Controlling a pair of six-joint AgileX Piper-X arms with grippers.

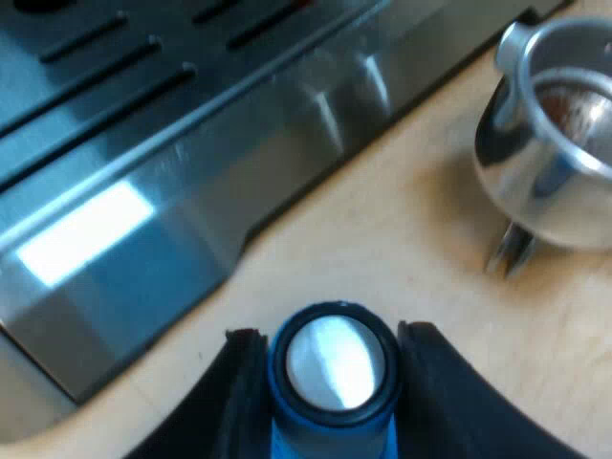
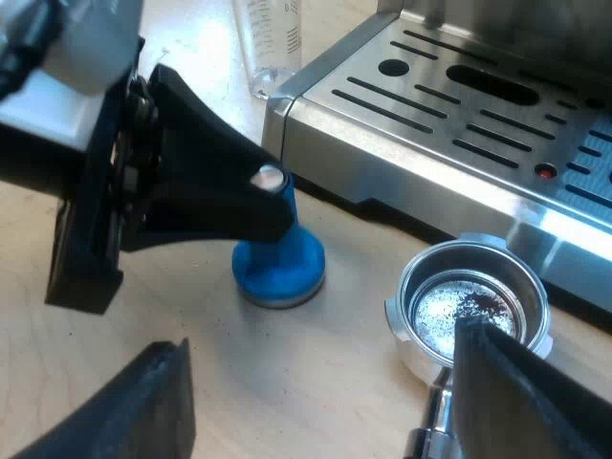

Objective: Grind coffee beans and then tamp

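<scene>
Left gripper point(image 1: 333, 335) clamps the blue tamper point(image 1: 333, 368), which stands just beside the espresso machine point(image 1: 143, 191). Right gripper point(image 2: 330, 411), its 2 fingers apart, hovers over the holder point(image 2: 473, 311) near the machine's front. Likely risk: tamping a nearly bare basket.

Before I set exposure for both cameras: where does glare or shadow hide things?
Left wrist view: a white glare patch on the machine, and a bright reflection on the tamper top. Right wrist view: even light, dark shadow under the machine's edge; the holder glints, but its grounds show.
</scene>
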